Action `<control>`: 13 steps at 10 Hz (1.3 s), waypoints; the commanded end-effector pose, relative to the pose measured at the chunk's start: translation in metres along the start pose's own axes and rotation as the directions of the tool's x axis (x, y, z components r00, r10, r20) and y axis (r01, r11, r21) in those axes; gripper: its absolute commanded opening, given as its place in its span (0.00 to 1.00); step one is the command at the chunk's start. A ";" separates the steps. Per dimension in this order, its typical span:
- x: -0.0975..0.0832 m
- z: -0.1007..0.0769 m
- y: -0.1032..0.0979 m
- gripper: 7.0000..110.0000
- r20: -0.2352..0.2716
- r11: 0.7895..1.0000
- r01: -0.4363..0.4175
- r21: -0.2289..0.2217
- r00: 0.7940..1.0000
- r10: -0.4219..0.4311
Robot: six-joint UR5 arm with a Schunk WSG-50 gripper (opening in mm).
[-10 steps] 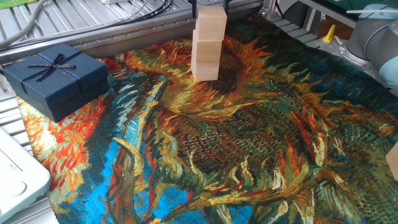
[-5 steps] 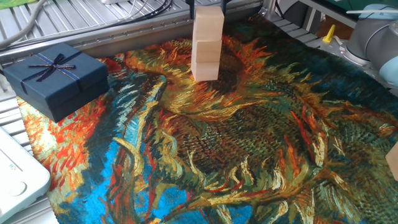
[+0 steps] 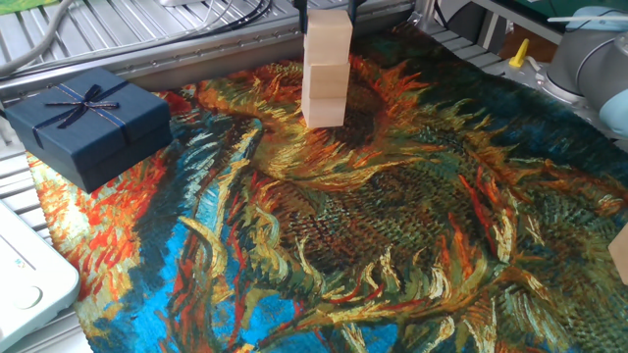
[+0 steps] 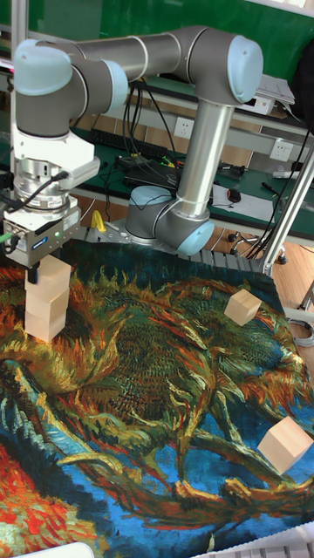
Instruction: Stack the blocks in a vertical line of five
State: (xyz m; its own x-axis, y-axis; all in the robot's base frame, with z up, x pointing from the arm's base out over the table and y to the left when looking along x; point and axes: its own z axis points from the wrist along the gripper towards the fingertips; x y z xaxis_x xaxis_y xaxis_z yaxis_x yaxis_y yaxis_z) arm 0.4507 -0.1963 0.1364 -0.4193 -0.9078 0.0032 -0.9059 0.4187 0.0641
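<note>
Blocks [image 3: 325, 69] unchanged; gripper [image 4: 35, 268] stays on top.

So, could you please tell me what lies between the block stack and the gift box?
Only bare patterned cloth lies between the stack and the gift box, in the fixed view.

Stack: three pale beige wooden cubes [image 3: 325, 67] piled upright at the upper centre of the frame, the top one slightly offset.
End effector: dark fingers [image 3: 303, 12] barely visible at the top edge beside the top cube; grip state unclear.
Cloth: sunflower-painting patterned cloth [image 3: 392, 235] covering the bench.
Box: dark blue gift box with ribbon [image 3: 88, 123] at the upper left.
Loose cube: a pale wooden corner [image 3: 620, 250] at the right edge.
</note>
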 end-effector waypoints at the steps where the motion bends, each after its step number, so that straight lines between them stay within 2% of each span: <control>1: -0.004 0.000 0.005 0.57 0.008 0.999 0.033 -0.014 0.999 -0.033; 8: 0.000 0.000 0.002 0.57 -0.003 0.998 0.066 -0.008 0.998 -0.066; 11: -0.002 0.000 0.001 0.57 0.008 0.998 0.064 -0.009 0.998 -0.064; 12: -0.003 0.000 0.002 0.79 0.012 0.998 0.061 -0.012 0.998 -0.061; 13: -0.002 -0.001 0.002 0.79 0.011 0.998 0.055 -0.015 0.998 -0.055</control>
State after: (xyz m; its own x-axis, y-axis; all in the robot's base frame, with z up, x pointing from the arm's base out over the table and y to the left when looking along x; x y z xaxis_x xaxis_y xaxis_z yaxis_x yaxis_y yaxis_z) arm 0.4480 -0.1955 0.1358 -0.3609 -0.9326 0.0037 -0.9296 0.3600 0.0788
